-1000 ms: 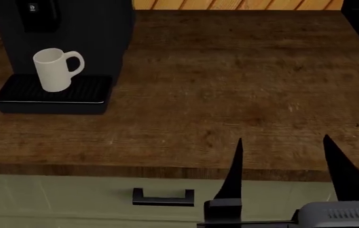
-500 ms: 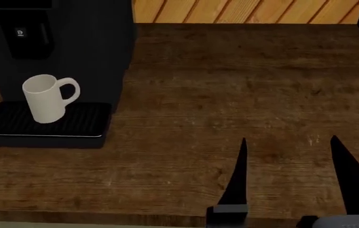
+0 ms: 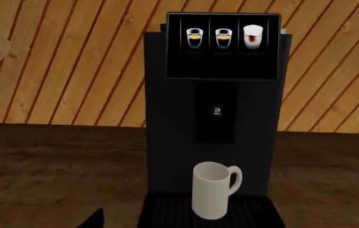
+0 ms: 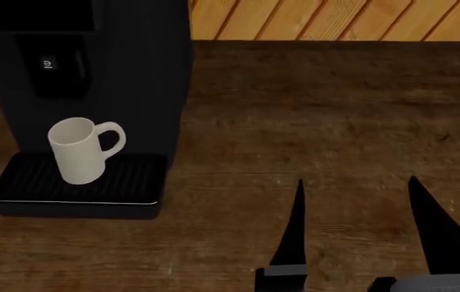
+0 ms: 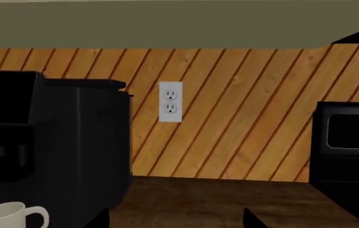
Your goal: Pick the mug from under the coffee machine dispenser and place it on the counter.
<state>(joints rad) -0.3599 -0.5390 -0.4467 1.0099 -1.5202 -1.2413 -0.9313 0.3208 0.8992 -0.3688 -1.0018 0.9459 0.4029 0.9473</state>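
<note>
The off-white mug (image 4: 84, 149) stands upright on the ribbed drip tray (image 4: 132, 182) under the coffee machine dispenser (image 4: 52, 64), handle pointing right. The left wrist view looks straight at the mug (image 3: 212, 190) and the dispenser (image 3: 216, 111). Only one fingertip (image 3: 94, 219) of my left gripper (image 3: 178, 223) shows, far off to the side, with nothing between the jaws. My right gripper (image 4: 356, 180) hovers open and empty over the counter (image 4: 311, 115), well right of the mug. The right wrist view catches the mug (image 5: 12, 216) at its edge, beside that gripper (image 5: 176, 218).
The tall black machine (image 4: 132, 73) fills the left. Slanted orange wall planks (image 4: 336, 18) run behind the counter, with a white outlet (image 5: 170, 102) on them. A black appliance (image 5: 350, 142) stands at the counter's right end.
The head view has moved forward and up: the counter's front edge and drawer handle have dropped out of sight, and the mug and machine sit lower and larger. The right gripper stays open.
</note>
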